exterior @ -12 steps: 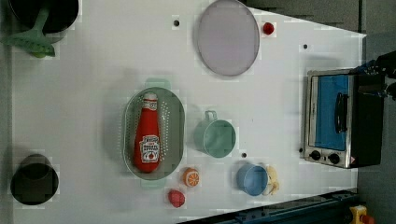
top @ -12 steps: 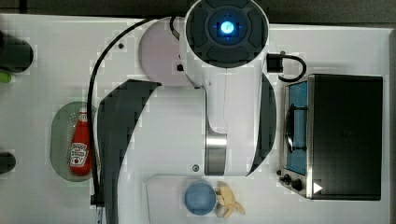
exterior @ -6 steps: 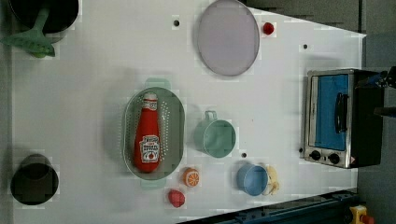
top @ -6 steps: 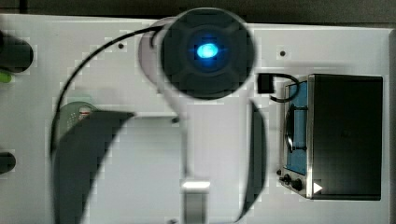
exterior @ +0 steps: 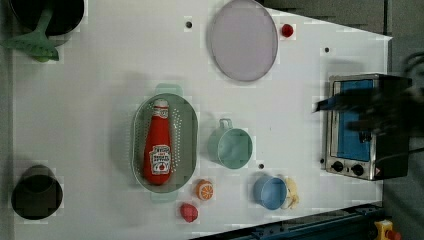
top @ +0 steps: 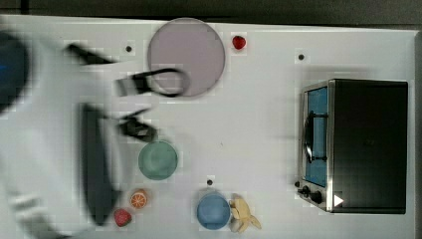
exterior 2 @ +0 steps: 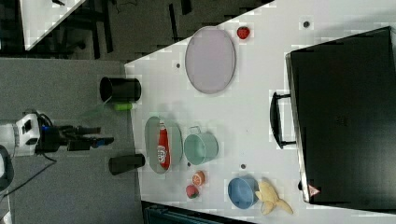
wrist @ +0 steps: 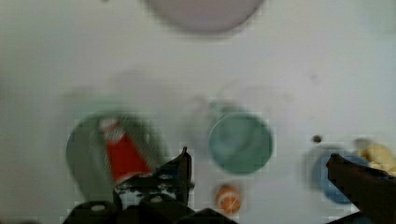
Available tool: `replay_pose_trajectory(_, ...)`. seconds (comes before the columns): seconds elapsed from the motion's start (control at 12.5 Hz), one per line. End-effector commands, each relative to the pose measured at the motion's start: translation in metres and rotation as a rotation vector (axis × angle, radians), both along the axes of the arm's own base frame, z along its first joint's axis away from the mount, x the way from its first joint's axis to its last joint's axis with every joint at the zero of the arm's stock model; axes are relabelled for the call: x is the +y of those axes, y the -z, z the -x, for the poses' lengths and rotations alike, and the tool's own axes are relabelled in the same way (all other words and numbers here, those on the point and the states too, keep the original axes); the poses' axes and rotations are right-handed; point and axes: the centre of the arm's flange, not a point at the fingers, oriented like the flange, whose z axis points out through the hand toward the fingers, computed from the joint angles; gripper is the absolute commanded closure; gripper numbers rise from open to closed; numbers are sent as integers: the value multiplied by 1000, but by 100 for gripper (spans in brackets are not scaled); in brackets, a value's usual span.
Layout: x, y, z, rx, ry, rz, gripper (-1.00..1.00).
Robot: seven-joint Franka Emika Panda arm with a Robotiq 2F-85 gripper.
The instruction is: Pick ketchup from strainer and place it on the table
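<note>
Gripper [wrist: 257,163] seemingly above, beside ketchup [wrist: 120,151]

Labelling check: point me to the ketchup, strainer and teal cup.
ketchup [exterior: 158,150], left view, red body.
strainer [exterior: 189,131], left view, perforated floor beside the bottle.
teal cup [exterior: 233,148], left view, inside.

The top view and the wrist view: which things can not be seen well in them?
- Top view: the strainer and ketchup are hidden under the blurred arm on the top view's left.
- Wrist view: the ketchup and strainer are blurred, and the hand covers the bottle's lower part.
- Wrist view: the blue bowl is partly behind one finger.
</note>
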Motion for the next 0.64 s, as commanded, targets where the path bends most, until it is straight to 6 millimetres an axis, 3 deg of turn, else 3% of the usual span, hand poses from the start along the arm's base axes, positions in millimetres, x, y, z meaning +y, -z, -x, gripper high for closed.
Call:
replay_pose_trajectory(0.08, 88, 28, 28, 41, -153, -21, -100)
replay_pose_trajectory(0.24, 131, 58, 49, 89, -244, -28, -100)
replay_pose_trajectory(0.4, 162, 93, 66, 113, -291, -44, -100)
replay_pose_trajectory(0.64, 186, 153, 83, 98, -236, -68, -100)
